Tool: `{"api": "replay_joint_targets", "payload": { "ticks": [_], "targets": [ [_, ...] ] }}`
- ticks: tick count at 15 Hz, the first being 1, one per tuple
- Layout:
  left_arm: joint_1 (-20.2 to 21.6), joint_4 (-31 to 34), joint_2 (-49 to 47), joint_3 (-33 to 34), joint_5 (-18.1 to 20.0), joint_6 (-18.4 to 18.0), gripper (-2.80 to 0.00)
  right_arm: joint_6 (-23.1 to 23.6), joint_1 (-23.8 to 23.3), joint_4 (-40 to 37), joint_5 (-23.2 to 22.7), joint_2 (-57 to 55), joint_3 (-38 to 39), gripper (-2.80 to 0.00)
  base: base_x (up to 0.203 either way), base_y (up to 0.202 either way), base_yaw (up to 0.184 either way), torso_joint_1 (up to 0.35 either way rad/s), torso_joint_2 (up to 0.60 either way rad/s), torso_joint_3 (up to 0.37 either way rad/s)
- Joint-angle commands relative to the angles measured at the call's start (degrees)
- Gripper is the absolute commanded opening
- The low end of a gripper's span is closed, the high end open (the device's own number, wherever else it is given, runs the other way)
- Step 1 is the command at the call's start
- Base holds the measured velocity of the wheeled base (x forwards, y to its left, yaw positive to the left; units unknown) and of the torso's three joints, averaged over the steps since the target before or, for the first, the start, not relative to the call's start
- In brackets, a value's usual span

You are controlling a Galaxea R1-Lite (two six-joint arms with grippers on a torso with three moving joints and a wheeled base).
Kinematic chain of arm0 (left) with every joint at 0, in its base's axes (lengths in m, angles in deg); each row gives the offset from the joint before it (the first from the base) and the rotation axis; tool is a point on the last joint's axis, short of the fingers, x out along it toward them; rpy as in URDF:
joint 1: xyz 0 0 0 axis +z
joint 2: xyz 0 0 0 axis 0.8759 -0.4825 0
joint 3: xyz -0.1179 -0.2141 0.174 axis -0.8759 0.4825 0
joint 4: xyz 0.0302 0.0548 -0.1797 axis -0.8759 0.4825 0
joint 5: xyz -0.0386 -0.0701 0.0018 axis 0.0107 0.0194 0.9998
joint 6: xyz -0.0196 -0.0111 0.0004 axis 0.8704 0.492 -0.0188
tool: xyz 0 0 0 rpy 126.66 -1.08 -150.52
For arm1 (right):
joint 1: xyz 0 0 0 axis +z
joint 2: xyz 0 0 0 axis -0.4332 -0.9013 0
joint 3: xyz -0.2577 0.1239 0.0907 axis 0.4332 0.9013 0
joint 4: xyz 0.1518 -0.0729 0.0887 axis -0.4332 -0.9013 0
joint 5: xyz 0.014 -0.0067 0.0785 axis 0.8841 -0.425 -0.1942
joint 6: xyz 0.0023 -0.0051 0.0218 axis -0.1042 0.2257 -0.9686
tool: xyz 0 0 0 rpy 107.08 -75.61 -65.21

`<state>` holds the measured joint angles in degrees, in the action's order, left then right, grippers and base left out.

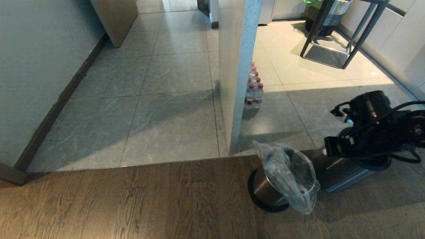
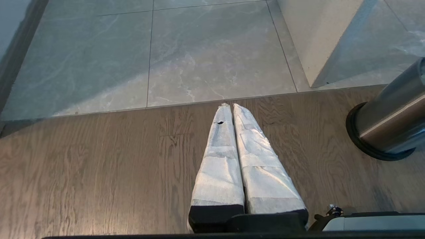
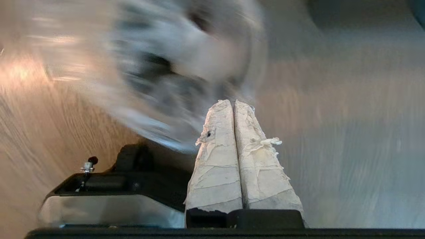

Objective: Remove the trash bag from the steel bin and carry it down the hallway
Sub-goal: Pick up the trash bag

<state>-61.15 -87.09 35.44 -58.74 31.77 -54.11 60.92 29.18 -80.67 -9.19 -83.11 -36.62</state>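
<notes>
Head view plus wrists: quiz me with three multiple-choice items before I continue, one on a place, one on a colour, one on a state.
1. The steel bin stands on:
A. wood-plank floor
B. grey tiles
C. a stool

2. The caps of the water bottles by the pillar are:
A. blue
B. red
C. green

3. The trash bag is:
A. lying in the hallway
B. missing
C. still in the bin, draped over its rim

Answers:
1 A, planks surround its black base.
2 B, red caps show in the head view.
3 C, clear plastic hangs over the rim, while the right gripper and left gripper are shut and empty.
</notes>
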Motion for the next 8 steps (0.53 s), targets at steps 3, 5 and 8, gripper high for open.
{"api": "replay_joint_targets", "payload": {
  "ticks": [3,5,8],
  "targets": [
    [0.0,0.0,0.0,0.0,-0.01,0.01,-2.8,-0.72,-10.16,-2.67,0.08,0.99,5.7,-2.8,0.0,0.0,0.0,0.0,0.0,0.0],
    [0.0,0.0,0.09,0.0,-0.01,0.01,-2.8,-0.63,-11.75,-5.45,2.04,-4.08,3.97,-2.8,0.0,0.0,0.0,0.0,0.0,0.0],
    [0.0,0.0,0.0,0.0,-0.01,0.01,-2.8,-3.03,-12.39,-7.99,7.13,-12.77,-1.4,-2.8,0.0,0.0,0.0,0.0,0.0,0.0]
  ]
}}
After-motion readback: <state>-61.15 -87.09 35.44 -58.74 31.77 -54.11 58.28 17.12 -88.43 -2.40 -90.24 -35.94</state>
